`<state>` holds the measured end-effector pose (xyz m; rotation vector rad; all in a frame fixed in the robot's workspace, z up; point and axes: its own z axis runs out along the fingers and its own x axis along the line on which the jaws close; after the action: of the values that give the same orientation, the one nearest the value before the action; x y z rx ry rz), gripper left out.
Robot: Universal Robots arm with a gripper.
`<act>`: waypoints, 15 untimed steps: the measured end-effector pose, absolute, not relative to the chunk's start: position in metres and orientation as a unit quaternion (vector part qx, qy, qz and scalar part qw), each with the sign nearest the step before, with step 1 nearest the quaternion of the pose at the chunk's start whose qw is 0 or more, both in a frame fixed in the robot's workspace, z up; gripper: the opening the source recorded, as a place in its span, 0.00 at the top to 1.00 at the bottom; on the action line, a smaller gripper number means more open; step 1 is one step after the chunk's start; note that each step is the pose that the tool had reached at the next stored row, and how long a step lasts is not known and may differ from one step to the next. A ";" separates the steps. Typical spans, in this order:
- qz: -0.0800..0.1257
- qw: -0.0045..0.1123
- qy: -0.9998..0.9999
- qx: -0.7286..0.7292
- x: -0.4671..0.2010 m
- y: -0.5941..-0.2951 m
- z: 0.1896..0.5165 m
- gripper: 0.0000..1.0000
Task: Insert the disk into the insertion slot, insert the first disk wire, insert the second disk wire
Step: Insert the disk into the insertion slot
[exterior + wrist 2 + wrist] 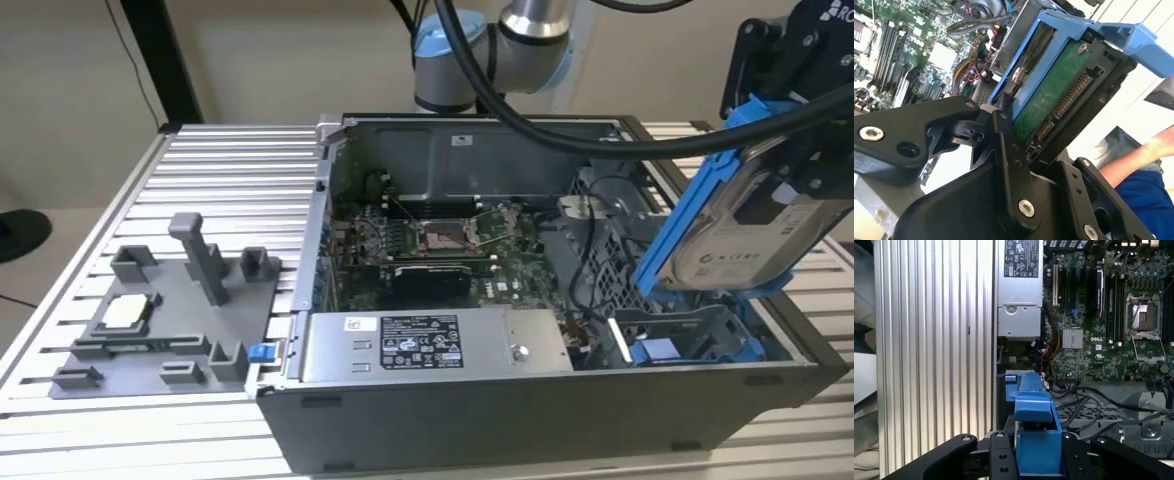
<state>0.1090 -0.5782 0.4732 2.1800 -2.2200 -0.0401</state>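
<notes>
Exterior view first: an open computer case (534, 420) sits on a ribbed aluminium table (214, 170). A grey fixture (160, 320) of posts and blocks stands beside it on the exterior view's left. Inside the case, a labelled power-supply box (427, 345) runs along the near wall, with the motherboard (441, 240) behind it. The insertion slot (687, 340), grey with blue rails, is in the corner at the exterior view's right, just beside that box. The disk (741, 235) isn't in it yet. It hangs steeply tilted with its low end just above the slot, silver with a pale label, clipped in its blue carrier frame (681, 220). The black gripper (790, 185) is up at the disk's high end, clamped on it, and the arm (501, 50) stands behind the case.

Second wrist view: the disk (1054, 90) shows its green circuit-board side and a row of connector pins, with the blue carrier frame (1094, 30) wrapping the edge. The black fingers (1006, 145) press on its side. Beyond it are the motherboard (899, 45) and a bundle of cables (979, 20), and a person's forearm (1134, 155) is off past the case.

First wrist view: the blue carrier frame (1036, 440) sits pinched between 2 black fingers (999, 455). Past it, black cables (1089, 400) lie across a perforated cage (1094, 415). The power-supply box (1021, 285) and the motherboard (1094, 315) with its open CPU socket (1144, 315) are further on.
</notes>
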 end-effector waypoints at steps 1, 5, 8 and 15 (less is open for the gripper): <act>-0.013 0.015 -0.713 0.701 0.109 -0.578 0.473 1.00; -0.013 0.015 -0.713 0.701 0.109 -0.578 0.470 1.00; -0.013 0.015 -0.713 0.701 0.109 -0.578 0.469 1.00; -0.013 0.015 -0.713 0.701 0.109 -0.578 0.465 1.00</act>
<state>0.1090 -0.5782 0.4650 2.1800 -2.2199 -0.0400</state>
